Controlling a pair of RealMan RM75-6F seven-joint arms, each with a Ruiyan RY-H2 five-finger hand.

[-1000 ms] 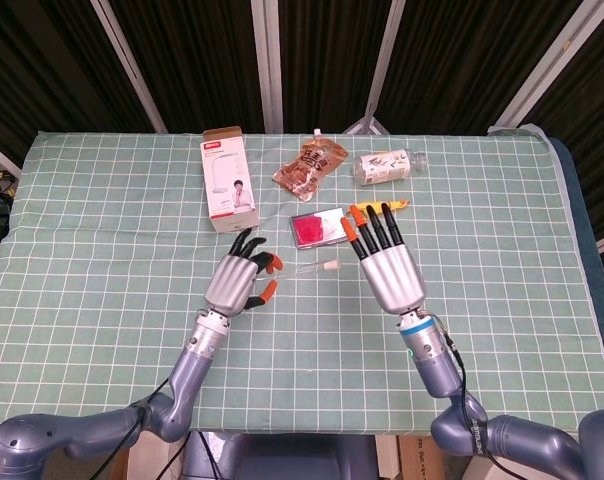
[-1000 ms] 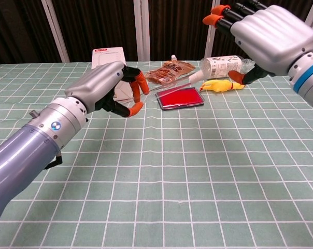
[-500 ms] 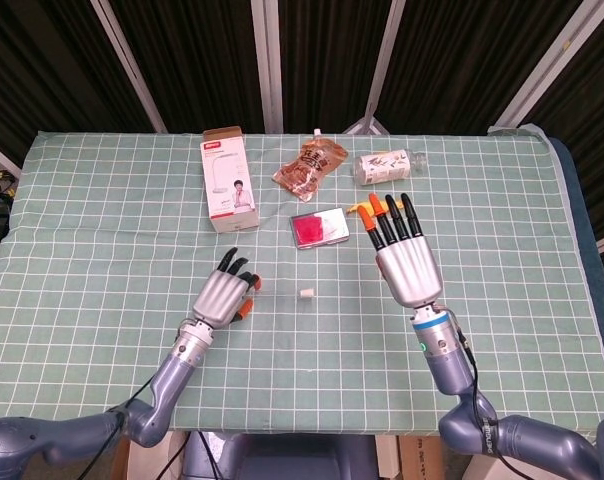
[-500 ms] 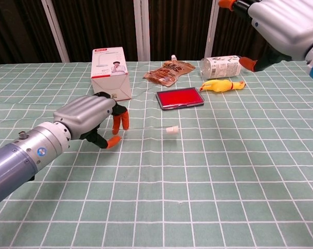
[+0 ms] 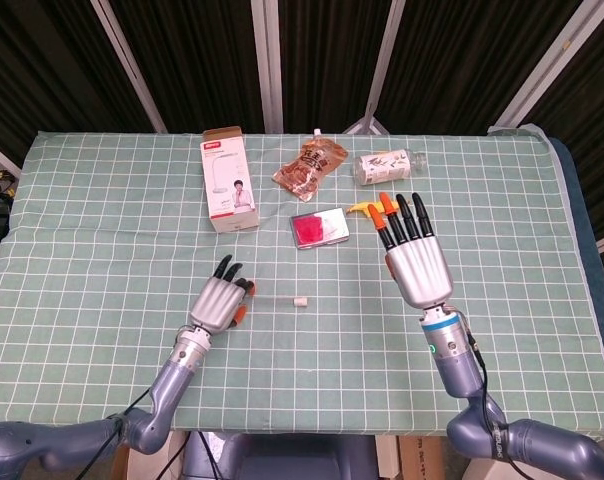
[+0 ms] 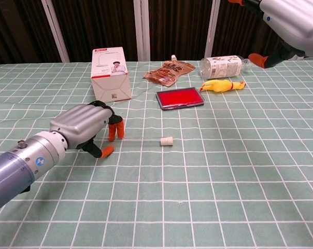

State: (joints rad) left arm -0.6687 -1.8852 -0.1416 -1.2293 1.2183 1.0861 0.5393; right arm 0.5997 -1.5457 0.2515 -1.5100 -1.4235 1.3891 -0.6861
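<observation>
My left hand (image 5: 220, 300) (image 6: 86, 127) sits low over the green checked cloth with its fingers curled in. It has let go of one end of a thin clear stick (image 5: 274, 297) (image 6: 141, 139). The stick's white tip (image 5: 300, 299) (image 6: 167, 140) rests on the cloth to the right of that hand. My right hand (image 5: 417, 262) (image 6: 294, 23) is raised above the table, flat, fingers straight and apart, holding nothing. Nearest to it are a yellow rubber chicken (image 5: 363, 208) (image 6: 222, 84) and a flat red case (image 5: 320, 228) (image 6: 180, 97).
Along the back stand a white carton with a portrait (image 5: 229, 180) (image 6: 111, 72), a brown snack pouch (image 5: 309, 165) (image 6: 168, 71) and a bottle lying on its side (image 5: 387, 166) (image 6: 224, 66). Dark curtains and metal posts rise behind the table's far edge.
My left hand has drawn back toward me and sunk to the cloth, bringing the clear stick along. My right hand has lifted and shifted right, away from the red case.
</observation>
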